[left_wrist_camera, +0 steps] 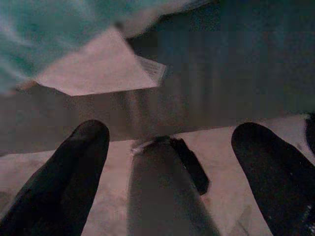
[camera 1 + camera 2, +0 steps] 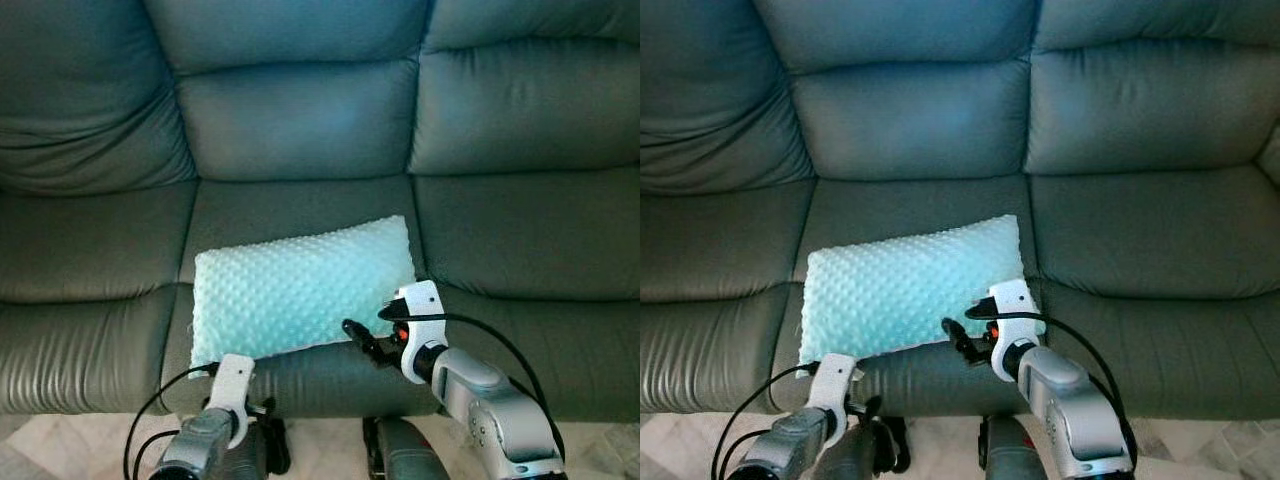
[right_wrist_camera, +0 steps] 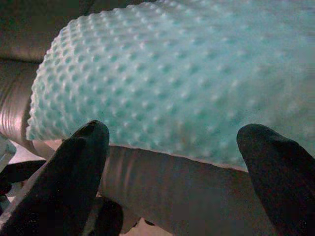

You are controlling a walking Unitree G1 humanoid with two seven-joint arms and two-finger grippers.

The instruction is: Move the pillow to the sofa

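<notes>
A light turquoise dotted pillow [image 2: 300,288] lies flat on the middle seat of the dark grey leather sofa [image 2: 300,120], near its front edge. My right gripper [image 2: 362,340] is at the pillow's front right corner, just off it. In the right wrist view its fingers [image 3: 74,167] stand wide apart with nothing between them, and the pillow [image 3: 187,83] is right ahead. My left gripper [image 2: 262,425] hangs below the seat's front edge under the pillow's left corner, open, its fingers [image 1: 64,172] toward the floor. The pillow's white label [image 1: 93,69] is in view above.
The sofa's left seat [image 2: 90,250] and right seat [image 2: 530,230] are bare. Pale tiled floor [image 2: 60,450] runs along the sofa's front. My own legs [image 2: 400,450] stand close against the sofa.
</notes>
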